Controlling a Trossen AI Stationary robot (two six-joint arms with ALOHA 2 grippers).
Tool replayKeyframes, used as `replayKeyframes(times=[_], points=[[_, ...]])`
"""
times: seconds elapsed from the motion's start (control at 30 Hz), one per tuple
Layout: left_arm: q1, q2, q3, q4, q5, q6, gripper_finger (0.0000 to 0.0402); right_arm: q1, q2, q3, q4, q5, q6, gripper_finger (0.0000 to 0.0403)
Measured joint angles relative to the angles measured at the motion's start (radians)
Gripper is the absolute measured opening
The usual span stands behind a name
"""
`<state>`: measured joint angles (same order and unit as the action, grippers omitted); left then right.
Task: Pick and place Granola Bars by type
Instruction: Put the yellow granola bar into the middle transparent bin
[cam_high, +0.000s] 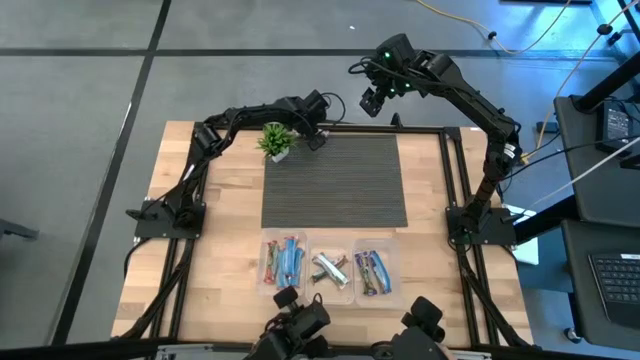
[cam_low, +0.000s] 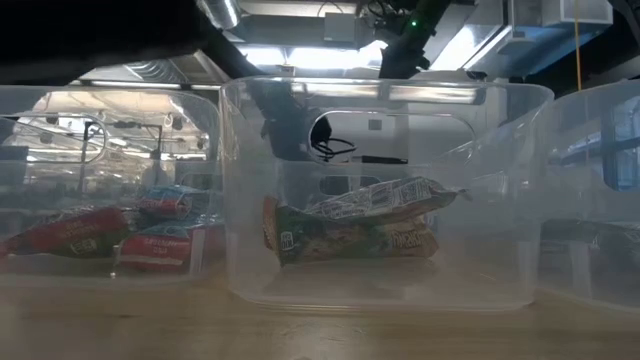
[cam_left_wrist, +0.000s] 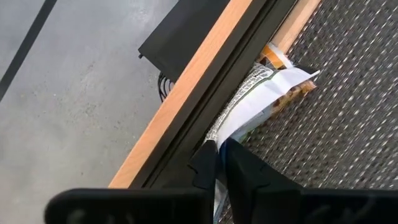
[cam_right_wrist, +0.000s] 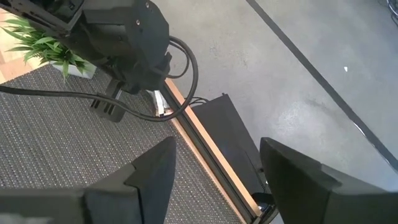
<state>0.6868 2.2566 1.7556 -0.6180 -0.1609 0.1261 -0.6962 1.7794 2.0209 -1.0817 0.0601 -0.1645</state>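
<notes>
A silver-white granola bar (cam_left_wrist: 261, 93) lies at the far edge of the dark ribbed mat (cam_high: 335, 180), against the black rail. My left gripper (cam_left_wrist: 217, 155) is shut on it, beside the small green plant (cam_high: 275, 140); it also shows in the high view (cam_high: 318, 135). My right gripper (cam_right_wrist: 214, 168) is open and empty, raised above the table's far edge (cam_high: 375, 100). The other bars lie in three clear bins near the front edge: red and blue ones (cam_high: 282, 262), a green-and-brown one and a silver-white one (cam_high: 330, 268), and purple and blue ones (cam_high: 372, 272). My left gripper pinches one end of the bar's silver-white wrapper (cam_left_wrist: 227, 127) between its two fingers. The fingers lie along the bar, slanting down from above. The bar stretches away from the fingertips along the mat's far edge; its other end (cam_left_wrist: 277, 59) is beside the rail.
The potted plant stands on the mat's far left corner, close to my left gripper. A black rail (cam_left_wrist: 205, 81) runs along the table's far edge. The bins show up close in the low view, the middle one (cam_low: 380, 190) holding a green-and-brown bar and a silver-white one. The mat's middle is bare.
</notes>
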Motion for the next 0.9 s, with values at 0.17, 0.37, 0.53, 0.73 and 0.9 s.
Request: replayKeyframes(times=[0.17,0.37,0.53,0.73,0.9], points=[[0.0,0.0,0.043,-0.031,0.012,0.0,0.0004,0.0,0.0,0.0,-0.001,0.0,-0.003,0.0234],[-0.013,0.0,0.155,-0.157,0.01,-0.018,0.0004,-0.001,0.0,0.0,-0.005,0.0,-0.054,0.0234],[-0.041,-0.005,0.293,-0.334,0.083,-0.098,0.0006,-0.022,0.0,0.0,-0.016,0.0,-0.063,0.0234],[-0.119,-0.101,0.337,-0.469,0.129,-0.212,0.0004,-0.071,0.0,0.0,-0.019,0.0,-0.128,0.0234],[-0.225,-0.202,0.334,-0.538,0.133,-0.388,0.0004,-0.12,0.0,0.0,-0.014,0.0,-0.129,0.0234]])
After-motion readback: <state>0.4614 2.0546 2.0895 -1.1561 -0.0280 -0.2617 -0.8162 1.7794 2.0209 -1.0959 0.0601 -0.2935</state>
